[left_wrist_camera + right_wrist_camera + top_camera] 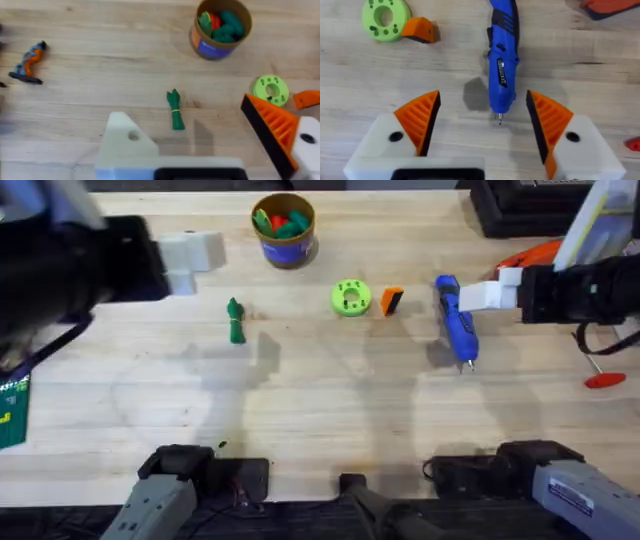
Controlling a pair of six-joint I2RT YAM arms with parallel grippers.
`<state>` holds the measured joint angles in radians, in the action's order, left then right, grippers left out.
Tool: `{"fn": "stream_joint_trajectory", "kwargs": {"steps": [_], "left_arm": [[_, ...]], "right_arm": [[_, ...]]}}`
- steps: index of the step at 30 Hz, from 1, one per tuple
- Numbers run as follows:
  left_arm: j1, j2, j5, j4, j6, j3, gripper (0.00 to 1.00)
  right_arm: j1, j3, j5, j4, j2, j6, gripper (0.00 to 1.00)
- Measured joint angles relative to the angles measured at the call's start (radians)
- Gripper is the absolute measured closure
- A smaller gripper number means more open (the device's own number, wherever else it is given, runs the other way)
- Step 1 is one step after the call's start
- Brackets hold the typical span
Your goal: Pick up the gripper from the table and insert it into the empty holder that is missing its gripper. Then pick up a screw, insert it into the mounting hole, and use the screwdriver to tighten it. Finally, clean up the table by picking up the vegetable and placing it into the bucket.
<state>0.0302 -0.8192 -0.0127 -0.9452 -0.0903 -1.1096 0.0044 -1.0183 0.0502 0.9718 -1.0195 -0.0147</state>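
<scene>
The small orange gripper (392, 301) lies on the table beside a green disc (350, 298); it also shows in the wrist views (306, 98) (419, 30). The left gripper (195, 258) (185, 117) hovers open above the table. Its bare white holder (127, 145) faces a twin with an orange tip (272, 125). Below it lies the green vegetable (175, 110) (235, 320). The right gripper (490, 292) (482, 95) is open, its orange pads either side of the blue screwdriver (501, 60) (455, 320) and above it. The bucket (284, 228) (218, 27) stands at the back.
The bucket holds red, green and orange toys. A red-handled tool (600, 375) lies at the right edge and an orange item (530, 252) at the back right. A small blue-and-orange piece (29, 64) lies further left. A green box (10, 410) sits at the left edge.
</scene>
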Motion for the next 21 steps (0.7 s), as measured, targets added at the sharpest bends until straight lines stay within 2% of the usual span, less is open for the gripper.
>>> {"fn": "stream_joint_trajectory", "kwargs": {"steps": [5,9,14,21], "left_arm": [[-0.042,0.144,-0.010,0.049,0.000,0.059,0.016],[-0.054,0.251,-0.010,0.162,0.000,0.190,0.015],[-0.054,0.375,0.006,0.362,-0.001,0.414,0.016],[-0.054,0.567,0.077,0.706,-0.001,0.721,0.015]], "right_arm": [[0.000,0.000,0.000,0.000,0.000,0.000,0.009],[0.000,0.000,0.000,0.000,0.000,0.000,0.009],[0.000,0.000,0.000,0.000,0.000,0.000,0.009],[0.000,0.000,0.000,0.001,0.000,0.000,0.011]]}}
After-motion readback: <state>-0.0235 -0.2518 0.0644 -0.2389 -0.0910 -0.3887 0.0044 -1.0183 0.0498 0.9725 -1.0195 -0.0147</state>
